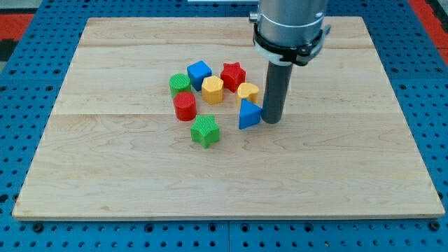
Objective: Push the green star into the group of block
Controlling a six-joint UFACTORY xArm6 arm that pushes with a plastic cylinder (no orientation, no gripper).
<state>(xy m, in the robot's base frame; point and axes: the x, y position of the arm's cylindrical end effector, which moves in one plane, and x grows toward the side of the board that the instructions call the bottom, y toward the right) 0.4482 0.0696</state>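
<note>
The green star [205, 131] lies on the wooden board [105, 161], just below the group of blocks. The group holds a green cylinder [180, 85], a red cylinder [185, 106], a blue cube [199, 73], a yellow hexagon [213, 90], a red star [233, 74], a yellow block [248, 92] and a blue triangle [248, 115]. My tip [271, 122] stands on the board right beside the blue triangle, on its right, and well to the right of the green star.
The board lies on a blue pegboard table [28, 231]. The arm's grey body [290, 28] hangs over the board's top right part.
</note>
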